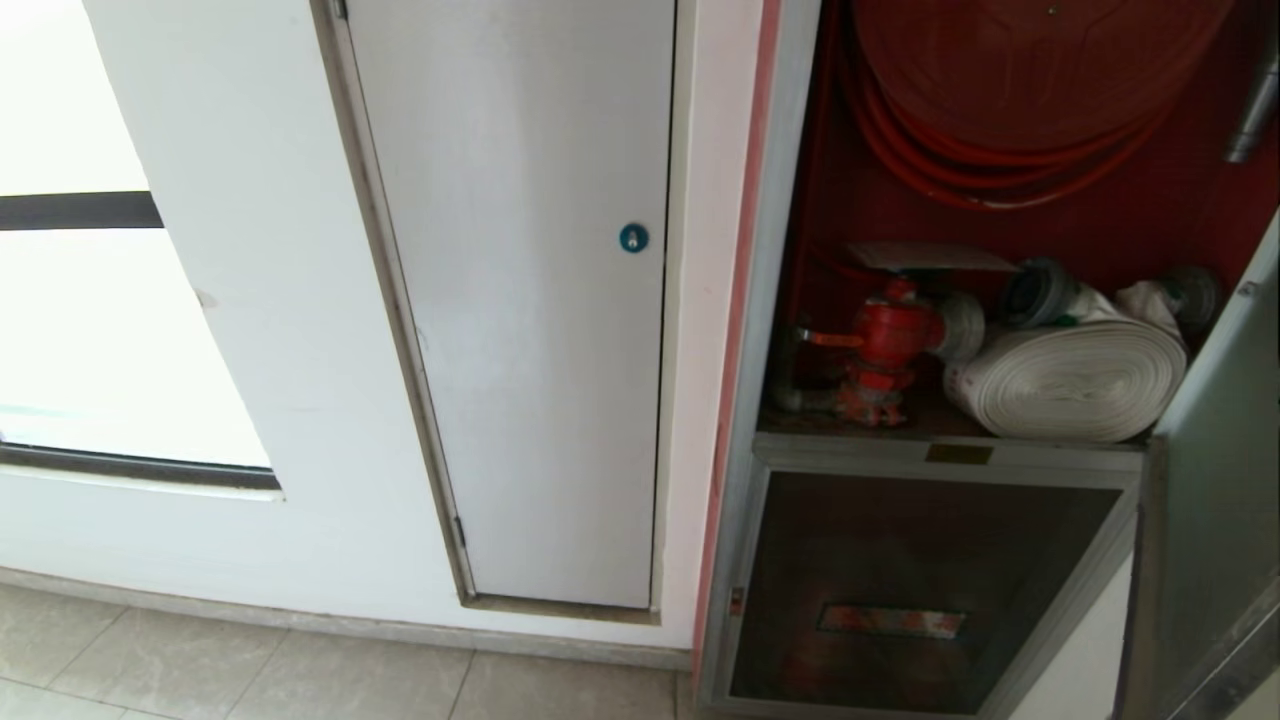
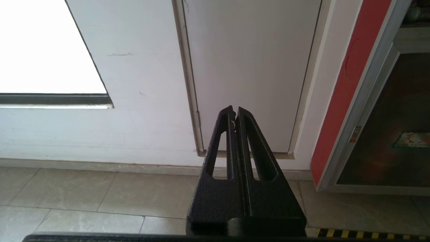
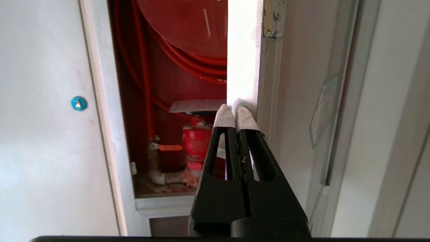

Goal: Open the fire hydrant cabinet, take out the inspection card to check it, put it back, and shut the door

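— Where does the card lie?
— Flat on top of the red valve, inside the open cabinet, beside the rolled hose.
— And the grippers?
— The right gripper, jaws pressed together and empty, sits by the edge of the open door. The left gripper, also closed, hangs above the floor tiles.

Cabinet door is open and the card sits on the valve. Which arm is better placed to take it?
Right. The right gripper, shut, is up beside the door edge facing the inspection card atop the red valve. The left gripper, shut, points at the white panel low near the floor.
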